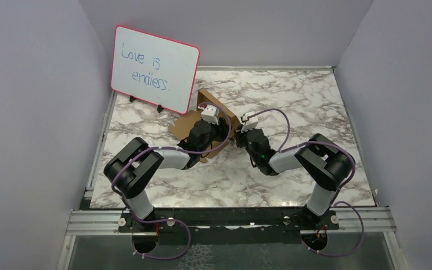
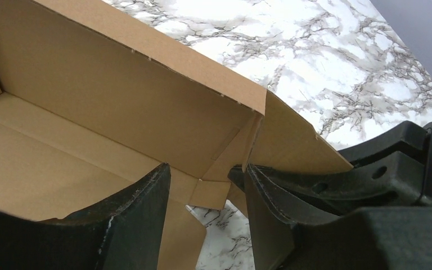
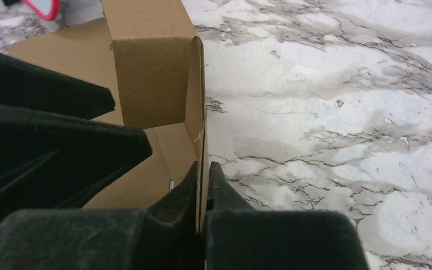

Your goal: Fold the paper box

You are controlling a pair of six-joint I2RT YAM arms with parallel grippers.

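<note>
The paper box (image 1: pixel 216 102) is a brown cardboard sheet, partly folded, lying just in front of the whiteboard. In the left wrist view its long wall (image 2: pixel 107 90) stands up from the floor panel and a side flap (image 2: pixel 292 140) meets it at the corner. My left gripper (image 2: pixel 207 167) is open at that corner, with a small corner tab (image 2: pixel 211 194) loose between the fingers. My right gripper (image 3: pixel 203 169) is shut on the edge of the side flap (image 3: pixel 194 101), seen edge-on between the pads. In the top view both grippers, left (image 1: pixel 216 125) and right (image 1: pixel 237 135), meet at the box's right end.
A pink-framed whiteboard (image 1: pixel 154 67) with handwriting leans at the back left, close behind the box. The marble tabletop (image 1: pixel 292 101) stretches to the right of the box. Grey walls close in the table on three sides. The right gripper's body (image 2: pixel 382 174) sits right beside my left fingers.
</note>
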